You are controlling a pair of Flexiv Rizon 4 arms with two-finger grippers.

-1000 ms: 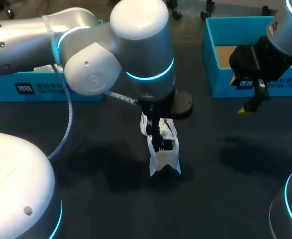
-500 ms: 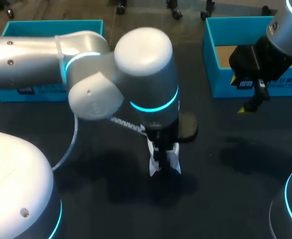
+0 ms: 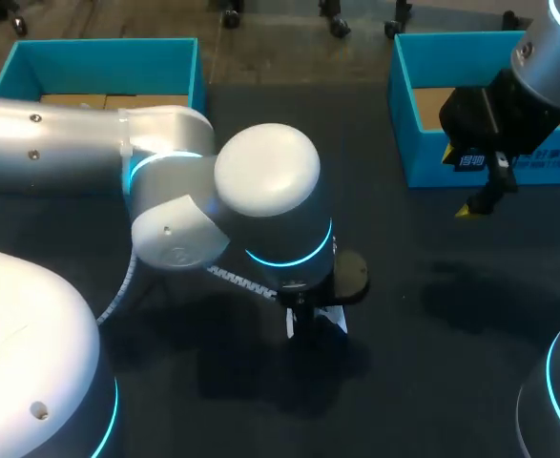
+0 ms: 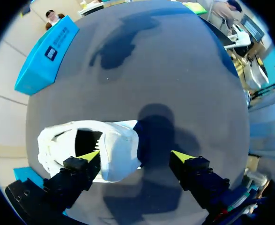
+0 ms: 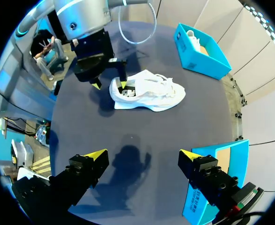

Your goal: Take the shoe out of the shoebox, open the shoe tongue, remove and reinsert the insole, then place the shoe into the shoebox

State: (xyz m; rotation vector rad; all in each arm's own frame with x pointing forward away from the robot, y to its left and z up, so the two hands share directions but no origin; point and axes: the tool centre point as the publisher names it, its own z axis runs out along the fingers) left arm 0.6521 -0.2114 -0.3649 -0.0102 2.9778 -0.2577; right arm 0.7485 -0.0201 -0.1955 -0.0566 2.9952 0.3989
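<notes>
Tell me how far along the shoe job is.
Done: the white shoe is out, lying on the table. In hand: the left gripper is open, one finger at the shoe's opening; the right gripper is open, holding nothing. Left: no loose insole shows, so removing, reinserting, then boxing it in a shoebox.
</notes>
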